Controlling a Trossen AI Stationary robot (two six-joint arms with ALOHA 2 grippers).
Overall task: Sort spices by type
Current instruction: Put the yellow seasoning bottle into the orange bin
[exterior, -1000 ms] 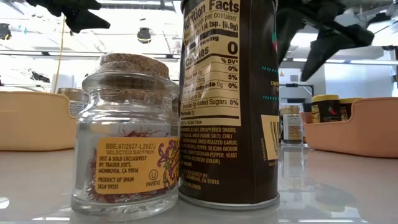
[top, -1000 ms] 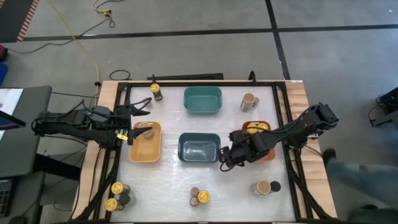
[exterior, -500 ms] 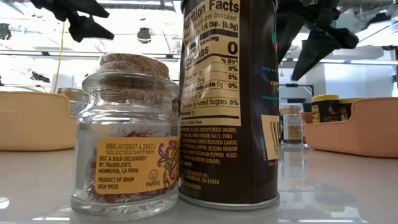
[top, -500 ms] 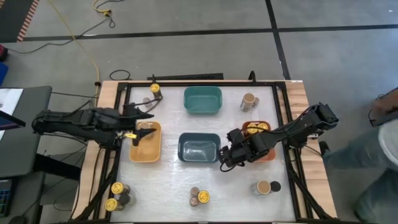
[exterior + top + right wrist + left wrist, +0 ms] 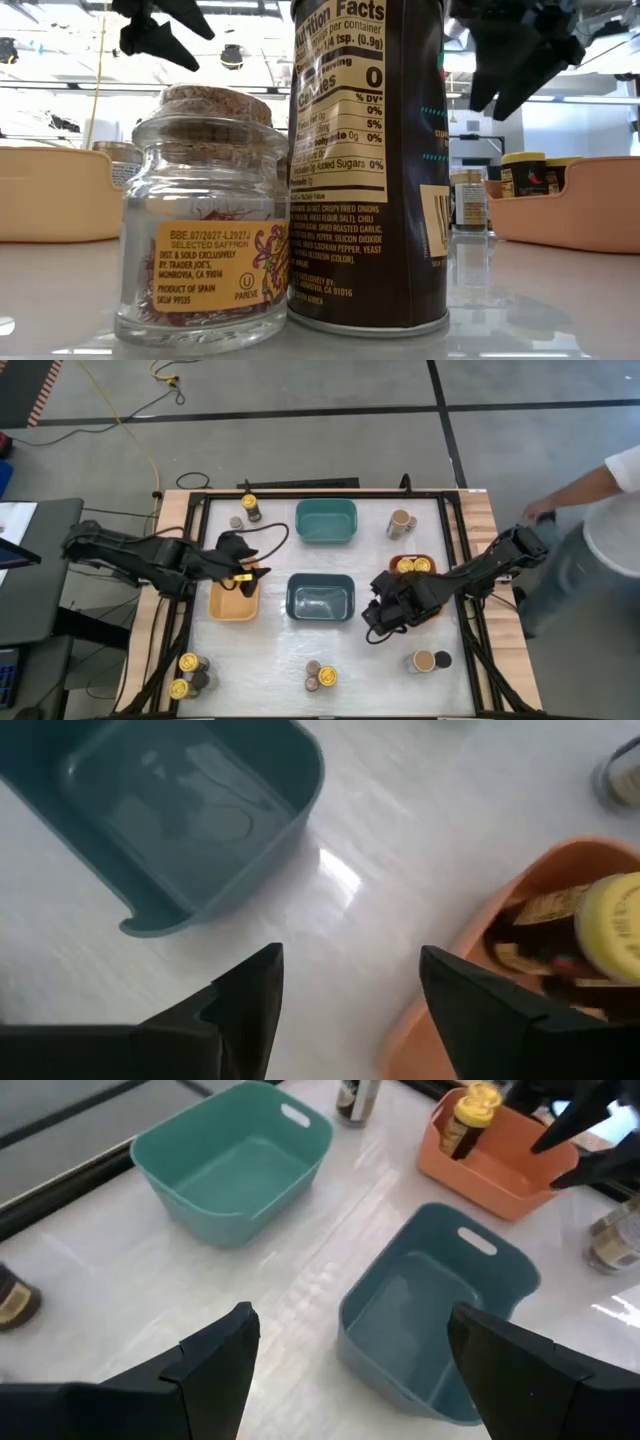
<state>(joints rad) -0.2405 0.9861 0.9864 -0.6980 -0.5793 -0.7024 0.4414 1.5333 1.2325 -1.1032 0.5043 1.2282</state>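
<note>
1. Left hand (image 5: 238,574) hangs over the far end of the rectangular yellow plastic bin (image 5: 232,605) at the left of the white surface (image 5: 280,650). Its wrist view shows the fingers spread wide with nothing between them.
2. Right hand (image 5: 372,622) hovers between the dark-blue plastic bin (image 5: 320,598) and the orange plastic bin (image 5: 432,608). Its jaws stand apart too, and they are empty.
3. Where are the spices? Yellow-lidded jars (image 5: 408,566) sit inside the orange bin. A wide tan-topped jar (image 5: 402,521) stands at the far right, with another tan-topped jar and a dark-lidded jar (image 5: 430,660) at the near right. A mixed trio (image 5: 320,677) waits at the near middle, a cluster (image 5: 187,672) at the near left, and two more (image 5: 247,510) at the far left.
4. The teal plastic bin (image 5: 326,520) looks empty.
5. Handling call: up close, the cork-topped glass saffron jar (image 5: 200,230) looks smooth, brittle and light. I'd grip it square across the body below the cork, never by the stopper.
6. The tall brown tin (image 5: 368,160) looks stiff and sturdier; take it mid-height.
7. Trouble spots: the left arm covers part of the yellow bin, so its contents can't be read. The near-left jars crowd together, and their kinds are hard to tell.
</note>
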